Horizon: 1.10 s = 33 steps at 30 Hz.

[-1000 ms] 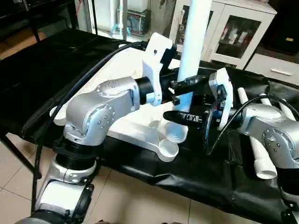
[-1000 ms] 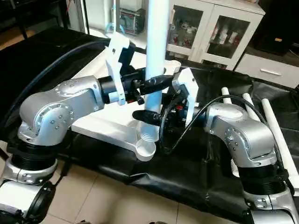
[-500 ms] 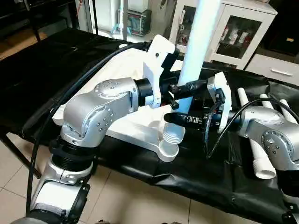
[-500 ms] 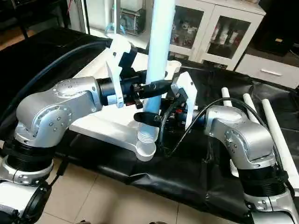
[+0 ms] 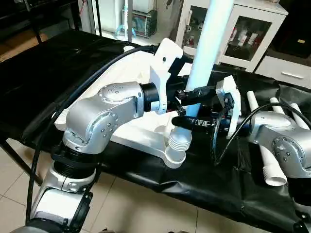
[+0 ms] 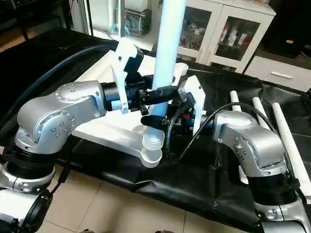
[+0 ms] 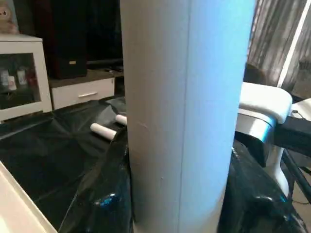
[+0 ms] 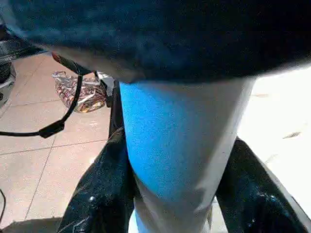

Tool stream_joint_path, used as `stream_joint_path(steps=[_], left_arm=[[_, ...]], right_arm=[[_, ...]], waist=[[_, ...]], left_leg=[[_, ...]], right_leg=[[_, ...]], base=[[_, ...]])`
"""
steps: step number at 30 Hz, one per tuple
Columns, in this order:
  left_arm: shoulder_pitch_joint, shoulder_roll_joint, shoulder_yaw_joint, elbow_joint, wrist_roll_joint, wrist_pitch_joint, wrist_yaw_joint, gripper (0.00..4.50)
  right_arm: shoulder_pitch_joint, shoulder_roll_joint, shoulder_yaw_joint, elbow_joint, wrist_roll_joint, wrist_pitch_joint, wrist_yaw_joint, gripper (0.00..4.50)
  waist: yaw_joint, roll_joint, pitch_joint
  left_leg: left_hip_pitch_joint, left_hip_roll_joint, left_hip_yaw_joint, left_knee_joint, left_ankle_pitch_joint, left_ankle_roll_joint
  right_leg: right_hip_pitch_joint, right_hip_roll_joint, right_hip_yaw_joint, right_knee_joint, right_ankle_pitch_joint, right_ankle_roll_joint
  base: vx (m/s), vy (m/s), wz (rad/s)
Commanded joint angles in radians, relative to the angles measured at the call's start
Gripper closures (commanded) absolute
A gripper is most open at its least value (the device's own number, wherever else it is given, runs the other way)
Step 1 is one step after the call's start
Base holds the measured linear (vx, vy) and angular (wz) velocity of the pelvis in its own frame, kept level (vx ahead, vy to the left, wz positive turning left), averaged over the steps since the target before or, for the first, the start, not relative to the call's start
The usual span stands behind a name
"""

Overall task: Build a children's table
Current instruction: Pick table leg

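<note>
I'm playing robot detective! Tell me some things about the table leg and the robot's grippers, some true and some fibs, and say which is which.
1. The leg between the grippers stands nearly upright. True.
2. Its ribbed end is at the tabletop's near corner socket. True.
3. The left gripper is far from the leg. False: its fingers clamp the leg.
4. The right gripper grabs the leg above the left one. False: it is lower, near the ribbed end.
5. Spare legs lie on the black cover. True.
</note>
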Motion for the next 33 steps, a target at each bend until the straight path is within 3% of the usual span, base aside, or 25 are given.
stream_joint_path(steps=[1,4,11,18,20,21,23,24,25,26,31,33], left_arm=[[-0.007,-0.007,-0.005,-0.027,0.021,-0.020,0.011,2.65],[-0.011,-0.033,0.038,-0.009,-0.028,0.051,0.042,1.95],[0.002,-0.045,0.096,-0.002,-0.093,0.096,0.040,1.50],[0.017,-0.028,0.144,-0.006,-0.113,0.107,0.028,1.00],[0.027,0.006,0.130,-0.012,-0.085,0.070,0.005,0.76],[0.036,0.047,0.112,-0.002,-0.031,0.004,-0.019,0.69],[0.062,0.196,0.034,0.070,0.172,-0.236,-0.085,0.66],[0.073,0.245,-0.007,0.090,0.234,-0.293,-0.105,0.66],[0.081,0.282,-0.037,0.102,0.277,-0.330,-0.120,0.66],[0.093,0.314,-0.069,0.114,0.317,-0.375,-0.140,0.66],[0.182,0.381,-0.170,0.129,0.367,-0.468,-0.269,0.66],[0.198,0.388,-0.194,0.146,0.378,-0.492,-0.292,0.66]], right_arm=[[0.011,-0.006,0.006,-0.013,-0.009,-0.006,0.000,2.66],[0.019,0.001,-0.007,-0.019,-0.004,-0.010,-0.010,2.66],[0.033,0.011,-0.068,-0.034,0.026,-0.008,-0.045,2.66],[0.039,0.022,-0.184,-0.008,0.052,-0.024,-0.127,2.67],[0.036,0.021,-0.210,0.017,0.023,-0.044,-0.172,2.67],[0.031,0.019,-0.230,0.043,0.001,-0.058,-0.207,2.67],[0.039,0.011,-0.264,0.078,-0.038,-0.072,-0.276,2.67],[0.049,0.015,-0.272,0.069,-0.040,-0.067,-0.290,2.67],[0.056,0.020,-0.277,0.060,-0.039,-0.062,-0.300,2.67],[0.067,0.028,-0.281,0.044,-0.035,-0.056,-0.309,2.67],[0.126,0.072,-0.232,-0.023,-0.074,-0.067,-0.381,2.67],[0.140,0.076,-0.207,-0.032,-0.095,-0.078,-0.390,2.67]], waist=[[0.002,0.007,-0.075],[0.000,0.008,-0.075],[0.001,0.011,-0.076],[0.000,0.017,-0.076],[0.000,0.022,-0.076],[-0.001,0.021,-0.075],[-0.004,0.025,-0.074],[-0.005,0.024,-0.073],[-0.008,0.017,-0.074],[-0.008,0.022,-0.074],[-0.006,0.037,-0.076],[-0.004,0.038,-0.074]], left_leg=[[-0.013,-0.008,0.024,-0.070,-0.078,0.017],[-0.014,-0.008,0.024,-0.070,-0.085,0.013],[-0.012,-0.010,0.023,-0.070,-0.092,0.013],[-0.011,-0.011,0.023,-0.071,-0.090,0.015],[-0.009,-0.012,0.023,-0.073,-0.098,0.011],[-0.009,-0.011,0.022,-0.075,-0.101,0.014],[-0.009,-0.014,0.021,-0.077,-0.109,0.009],[-0.008,-0.014,0.020,-0.078,-0.115,0.011],[-0.008,-0.014,0.022,-0.078,-0.117,0.006],[-0.007,-0.013,0.021,-0.079,-0.107,0.004],[-0.002,-0.006,0.023,-0.082,-0.091,-0.022],[-0.002,-0.007,0.024,-0.085,-0.130,-0.029]], right_leg=[[0.085,-0.024,0.018,-0.058,-0.248,-0.151],[0.085,-0.022,0.018,-0.058,-0.249,-0.151],[0.085,-0.020,0.016,-0.059,-0.237,-0.164],[0.085,-0.019,0.015,-0.059,-0.232,-0.160],[0.084,-0.018,0.015,-0.060,-0.244,-0.155],[0.083,-0.018,0.013,-0.066,-0.256,-0.146],[0.083,-0.016,0.013,-0.068,-0.287,-0.120],[0.082,-0.017,0.013,-0.073,-0.307,-0.105],[0.084,-0.016,0.015,-0.072,-0.328,-0.081],[0.082,-0.018,0.016,-0.070,-0.331,-0.068],[0.075,-0.020,0.020,-0.052,-0.213,-0.140],[0.077,-0.021,0.021,-0.056,-0.239,-0.139]], base=[[0.000,0.000,0.00],[0.000,0.000,0.00],[0.000,0.000,0.00],[0.000,0.000,0.00],[0.000,0.000,0.00],[0.000,0.000,0.00],[0.000,0.000,0.00],[0.000,0.000,0.00],[0.000,0.000,0.00],[0.000,0.000,0.00],[0.000,0.000,0.00],[0.000,0.000,0.00]])
